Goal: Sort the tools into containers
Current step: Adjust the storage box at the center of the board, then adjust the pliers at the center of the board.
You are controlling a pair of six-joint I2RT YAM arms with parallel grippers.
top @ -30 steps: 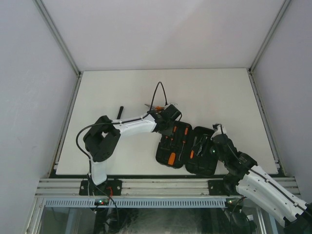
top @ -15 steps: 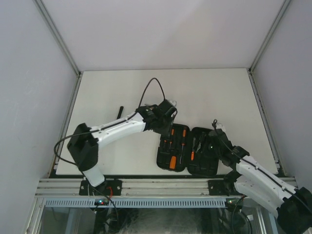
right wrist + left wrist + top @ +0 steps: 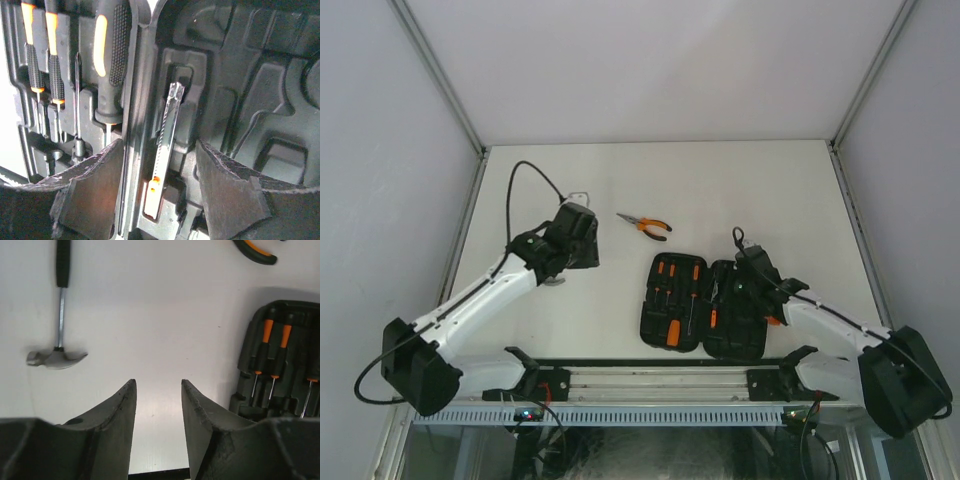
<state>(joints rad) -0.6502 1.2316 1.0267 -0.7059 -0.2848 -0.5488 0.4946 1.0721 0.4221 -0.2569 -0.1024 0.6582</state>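
Note:
The black tool case [image 3: 705, 300] lies open near the table's front edge, with several orange-and-black screwdrivers [image 3: 675, 295] in the slots of its left half. My right gripper [image 3: 747, 283] hovers open over the right half; its wrist view shows a thin metal tool with an orange tip [image 3: 165, 140] in a slot between the jaws [image 3: 159, 146]. Needle-nose pliers [image 3: 645, 225] lie on the table behind the case. My left gripper [image 3: 577, 238] is open and empty above the table [image 3: 158, 385]. The hammer [image 3: 59, 315] lies to its left, largely hidden under the arm in the top view.
White walls with metal rails enclose the table on the left, right and back. The case edge with its screwdrivers [image 3: 280, 365] shows at the right of the left wrist view. The pliers' handle [image 3: 255, 252] shows at its top. The table's front edge [image 3: 160, 474] is just below the fingers.
My left arm has swung left from beside the case and pliers to over the hammer, uncovering the pliers. My right gripper has moved further over the case's right half.

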